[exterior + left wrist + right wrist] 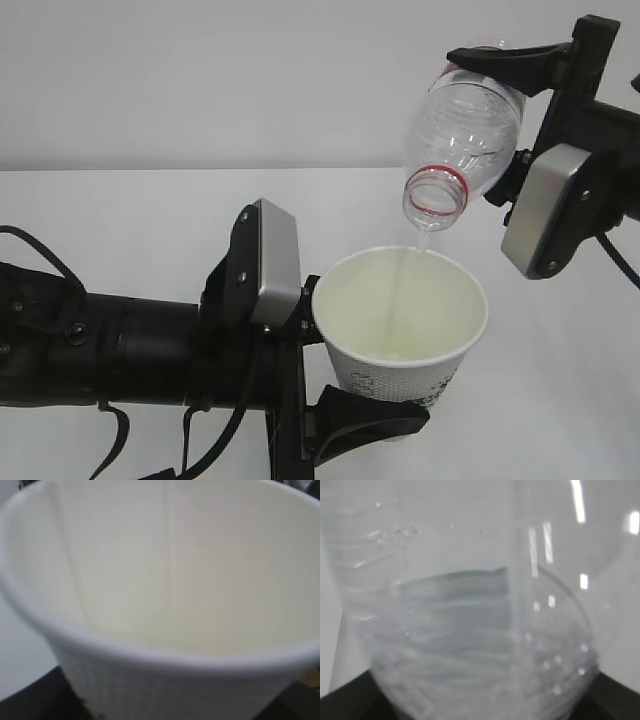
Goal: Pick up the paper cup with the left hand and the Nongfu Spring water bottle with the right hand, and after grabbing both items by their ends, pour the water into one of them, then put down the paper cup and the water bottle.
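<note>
Reaching in low from the left, left hand (345,375) clamped on the cup (400,325), fingers spread to the cup's width, one black finger (365,415) showing under its lower wall. Held upright above the white table (130,215), clear of it, mouth open to the bottle above. Inside, a thin stream of water (400,290) dropping toward a pale pool at the bottom, though too faint to say how deep. Filling the left wrist view, the cup's rim (150,652) and cream inner wall, blurred. Up at right, right hand (520,110) gripping the bottle (460,130) near its base, jaws wide around the clear ribbed body, neck tipped down-left, red ring and mouth just above the cup's far rim. Close in the right wrist view, bottle wall (470,630) with water pooled inside
</note>
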